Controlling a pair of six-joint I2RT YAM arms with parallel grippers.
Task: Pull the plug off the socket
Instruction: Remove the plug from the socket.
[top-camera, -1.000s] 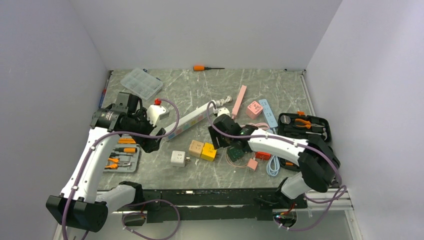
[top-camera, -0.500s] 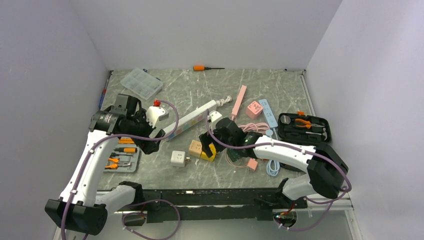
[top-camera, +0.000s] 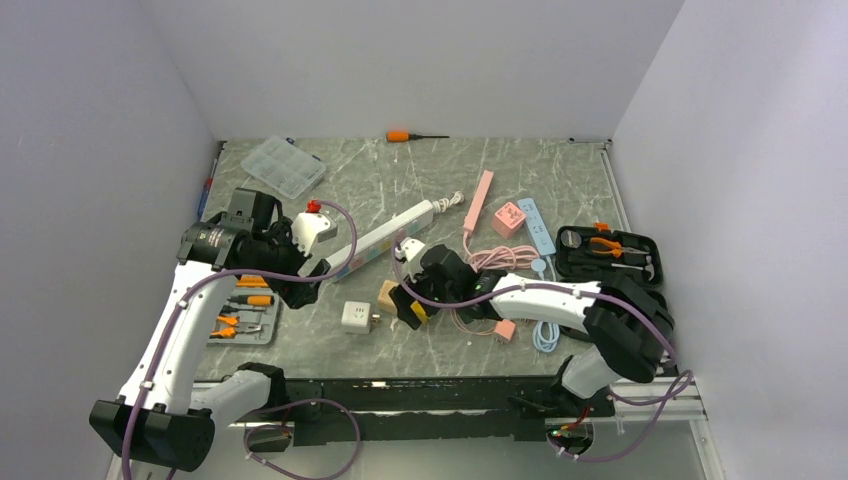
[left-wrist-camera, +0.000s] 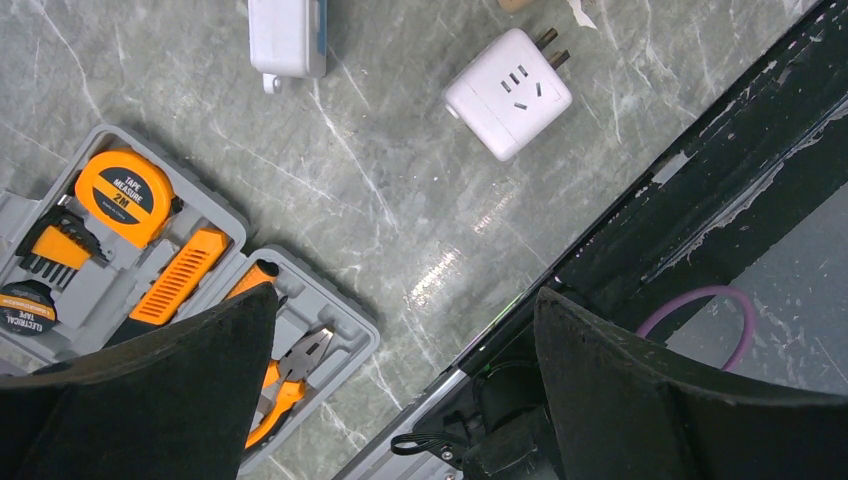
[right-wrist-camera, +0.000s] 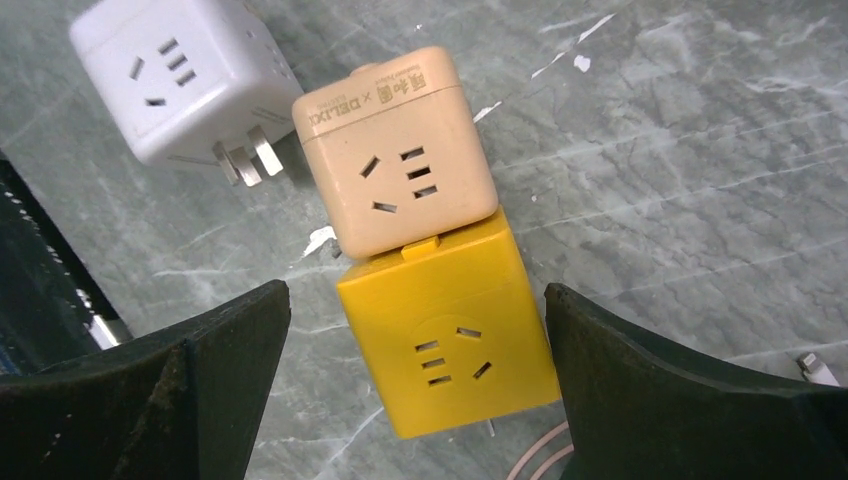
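Right pincer (right-wrist-camera: 415, 295) is spread wide over the yellow cube (right-wrist-camera: 450, 340), stuck to the beige cube (right-wrist-camera: 395, 150) near the socket (top-camera: 385, 238), likely so it can be grabbed. Left pincer (left-wrist-camera: 405, 300) is held open too, by the socket's near end.

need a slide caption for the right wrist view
Open right hand over a yellow cube adapter touching a beige one, white cube beside.

Soft, even white light fills my enclosure (top-camera: 420, 70) from above, and shadows under things are faint. A pale sheen glints on the marbled table (left-wrist-camera: 440, 285) near its front edge. Both wrist views are crisp on the surface; my fingers (right-wrist-camera: 690, 400) loom dark, featureless, slightly blurred.
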